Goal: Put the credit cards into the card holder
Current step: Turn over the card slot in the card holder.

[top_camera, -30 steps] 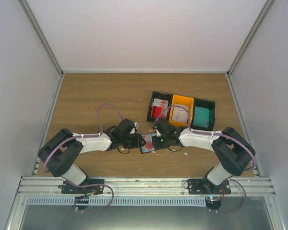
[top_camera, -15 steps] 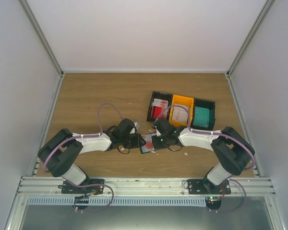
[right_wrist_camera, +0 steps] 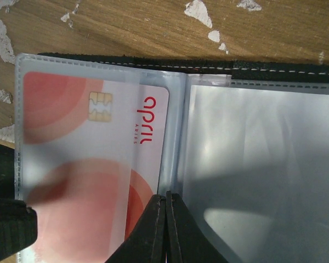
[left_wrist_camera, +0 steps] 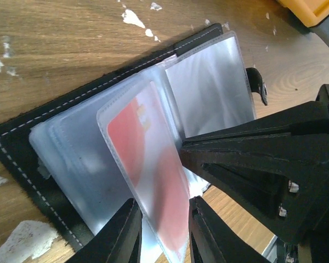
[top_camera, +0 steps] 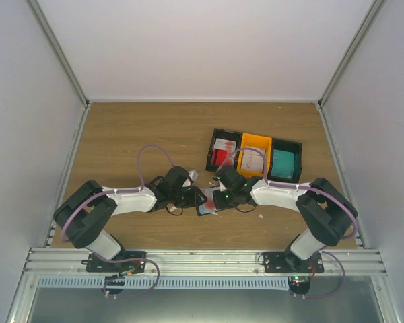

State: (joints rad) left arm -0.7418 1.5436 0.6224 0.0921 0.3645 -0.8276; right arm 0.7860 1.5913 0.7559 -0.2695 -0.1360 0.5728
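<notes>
The card holder lies open on the table between both arms, its clear sleeves fanned out above its black stitched cover. A red-and-white credit card sits inside one sleeve, which stands tilted. My left gripper is open, one finger on each side of that sleeve's lower edge. My right gripper is shut, its tips pressed at the fold between two sleeves beside the card. More credit cards lie in the bins: red-and-white, whitish and teal.
Three small bins stand in a row behind the wallet: black, yellow and black. White crumbs dot the wood near the wallet. Enclosure walls close off the left, right and back.
My left gripper has barely moved over the wallet, still hiding part of the red card in the top view. The right jaws have closed the last bit.
</notes>
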